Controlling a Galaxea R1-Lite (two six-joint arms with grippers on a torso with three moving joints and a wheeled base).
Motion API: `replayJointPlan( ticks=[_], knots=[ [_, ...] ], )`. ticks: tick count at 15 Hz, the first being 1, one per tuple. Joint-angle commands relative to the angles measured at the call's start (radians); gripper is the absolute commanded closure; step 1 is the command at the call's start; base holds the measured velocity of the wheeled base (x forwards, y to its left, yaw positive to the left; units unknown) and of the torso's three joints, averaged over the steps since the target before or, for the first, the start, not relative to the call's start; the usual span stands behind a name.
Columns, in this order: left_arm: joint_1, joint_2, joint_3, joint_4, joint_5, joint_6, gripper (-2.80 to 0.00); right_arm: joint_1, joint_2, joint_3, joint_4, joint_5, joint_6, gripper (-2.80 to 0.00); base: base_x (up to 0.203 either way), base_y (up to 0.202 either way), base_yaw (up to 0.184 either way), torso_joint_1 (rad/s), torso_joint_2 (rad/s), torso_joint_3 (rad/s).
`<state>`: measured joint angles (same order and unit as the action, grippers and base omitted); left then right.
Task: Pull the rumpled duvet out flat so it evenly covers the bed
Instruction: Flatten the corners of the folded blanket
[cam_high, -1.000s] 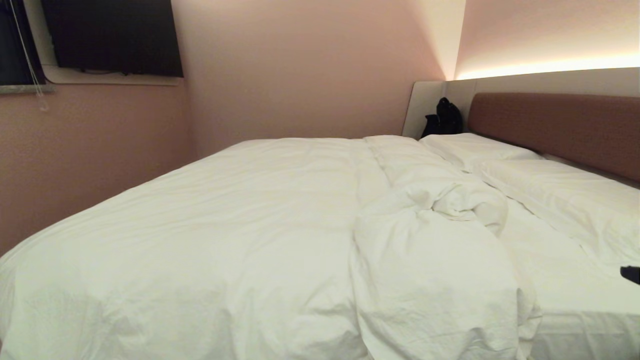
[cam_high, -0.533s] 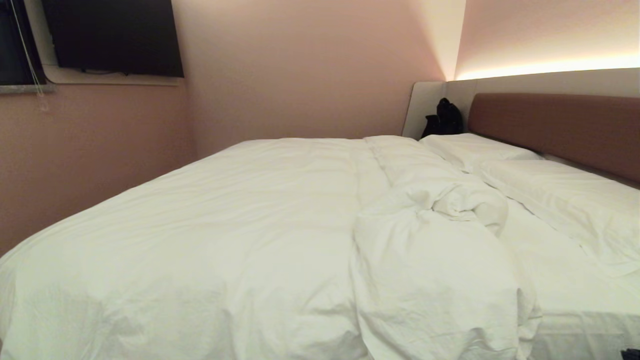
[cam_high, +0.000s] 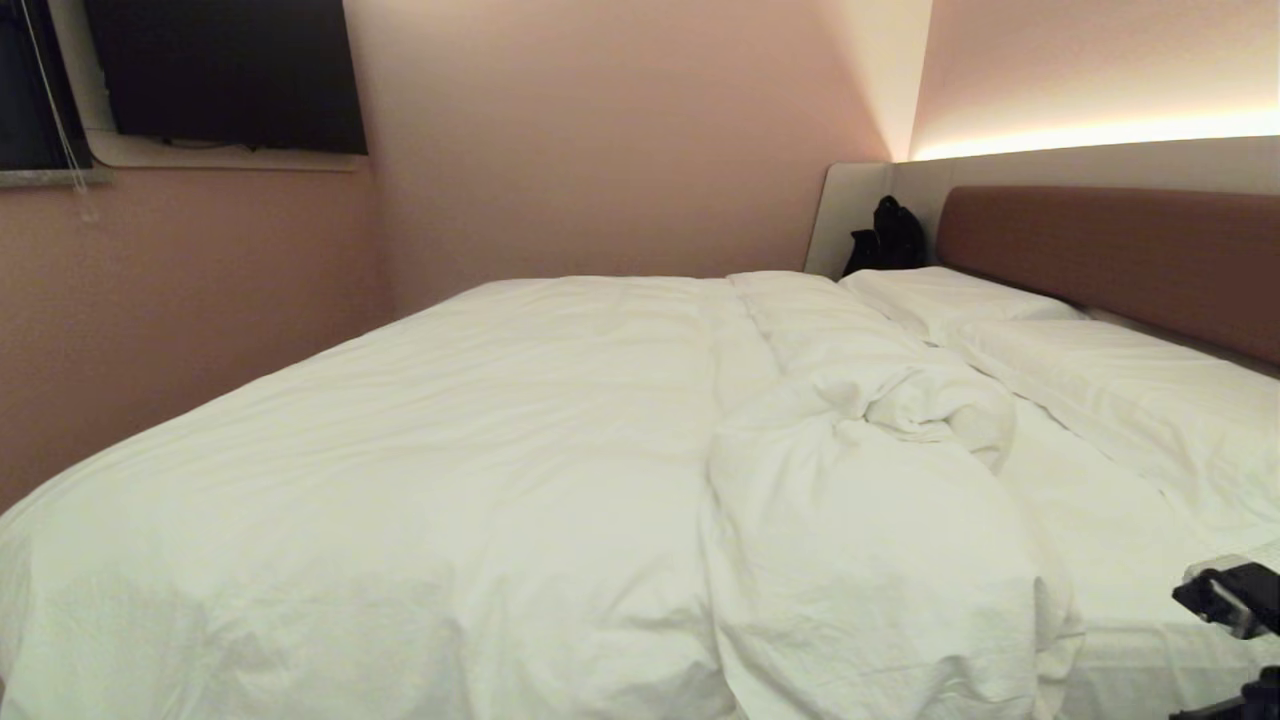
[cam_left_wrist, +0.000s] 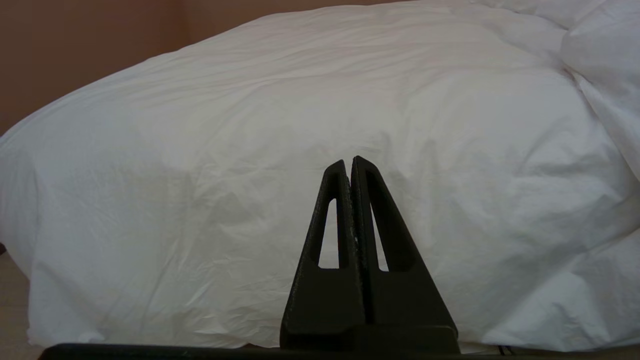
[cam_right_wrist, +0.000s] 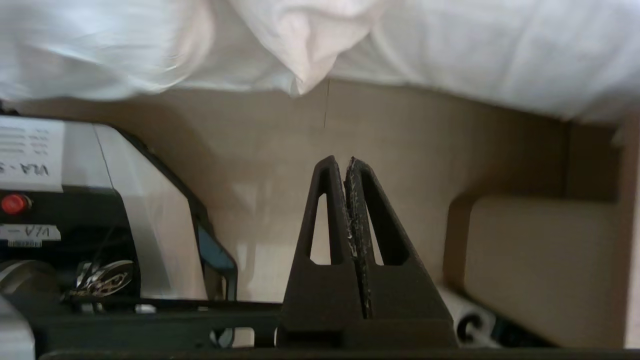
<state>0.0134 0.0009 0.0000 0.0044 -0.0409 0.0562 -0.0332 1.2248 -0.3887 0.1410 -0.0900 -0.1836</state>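
Observation:
The white duvet (cam_high: 450, 470) lies over most of the bed (cam_high: 1120, 560). Near the pillows it is bunched into a rumpled heap (cam_high: 900, 410), and its near right part is folded back, so a strip of sheet shows. My left gripper (cam_left_wrist: 349, 161) is shut and empty, low down, facing the duvet (cam_left_wrist: 310, 100) where it hangs over the bed's side. My right gripper (cam_right_wrist: 345, 161) is shut and empty, pointing at the floor below a hanging duvet corner (cam_right_wrist: 305, 55). Part of the right arm (cam_high: 1232, 598) shows at the head view's lower right edge.
Two flat white pillows (cam_high: 1120, 390) lie against the brown headboard (cam_high: 1110, 250). A black bag (cam_high: 888, 238) sits in the far corner. A dark screen (cam_high: 225, 75) hangs on the left wall. My own base (cam_right_wrist: 75, 210) and a pale bedside unit (cam_right_wrist: 540, 260) flank the right gripper.
The right arm's dark tip dropped from the head view's right edge to its bottom corner, and more of the arm now shows at the lower right. The duvet has not moved.

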Motion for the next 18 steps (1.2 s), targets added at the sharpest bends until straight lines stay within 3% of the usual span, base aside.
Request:
replayJointPlan(
  ticks=[1, 3, 4, 7, 12, 18],
  knots=[
    [0.000, 0.001, 0.000, 0.000, -0.001, 0.001, 0.00, -0.025, 0.231, -0.003, -0.254, 0.003, 0.002, 0.00, 0.000, 0.000, 0.000, 0.000, 0.00, 0.000],
    [0.000, 0.001, 0.000, 0.000, -0.001, 0.001, 0.00, -0.035, 0.305, -0.006, -0.353, 0.007, -0.001, 0.00, 0.000, 0.000, 0.000, 0.000, 0.00, 0.000],
    [0.000, 0.001, 0.000, 0.000, -0.001, 0.001, 0.00, -0.036, 0.336, -0.009, -0.379, 0.007, -0.004, -2.80, 0.000, 0.000, 0.000, 0.000, 0.00, 0.000],
    [0.000, 0.001, 0.000, 0.000, -0.001, 0.001, 0.00, -0.036, 0.385, -0.010, -0.430, 0.010, -0.027, -2.80, 0.000, 0.000, 0.000, 0.000, 0.00, 0.000],
    [0.000, 0.001, 0.000, 0.000, -0.001, 0.001, 0.00, -0.036, 0.426, 0.005, -0.534, 0.013, -0.195, -2.80, 0.000, 0.000, 0.000, 0.000, 0.00, 0.000],
    [0.000, 0.001, 0.000, 0.000, -0.001, 0.001, 0.00, -0.035, 0.408, 0.077, -0.562, 0.038, -0.433, -2.80, 0.000, 0.000, 0.000, 0.000, 0.00, 0.000]
  ],
)
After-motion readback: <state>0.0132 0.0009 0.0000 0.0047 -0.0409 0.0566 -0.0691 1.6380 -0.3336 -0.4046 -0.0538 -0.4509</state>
